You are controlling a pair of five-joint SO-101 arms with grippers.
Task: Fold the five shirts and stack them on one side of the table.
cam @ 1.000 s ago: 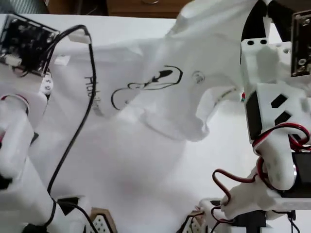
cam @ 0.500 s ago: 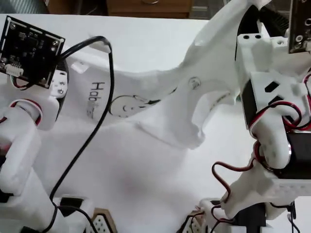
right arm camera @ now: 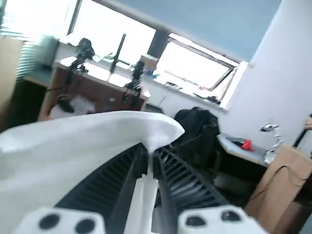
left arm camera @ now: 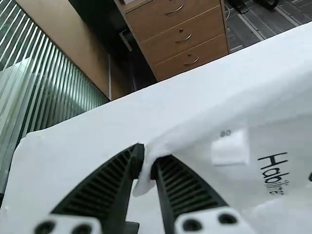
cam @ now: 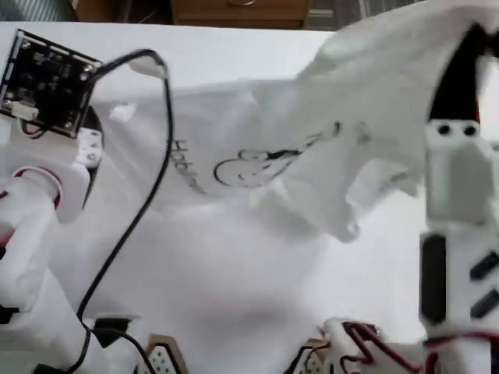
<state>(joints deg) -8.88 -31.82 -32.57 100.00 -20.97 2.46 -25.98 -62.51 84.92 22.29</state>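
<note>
Across the white table (cam: 234,47) the white printed T-shirt (cam: 257,164) is hanging stretched between both arms, one end low, the other lifted high. Up top the right gripper (right arm camera: 150,148) is pinching a fold with jaws closed tight on it, probably to let the shirt spread flat. Down low the left gripper (left arm camera: 146,157) is clamping the edge near the little neck tag (left arm camera: 229,146), anchoring that end.

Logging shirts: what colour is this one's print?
The print is black on the white shirt; clearest in the high view.

White shirt (cam: 273,132), black print — one end low, other aloft.
</note>
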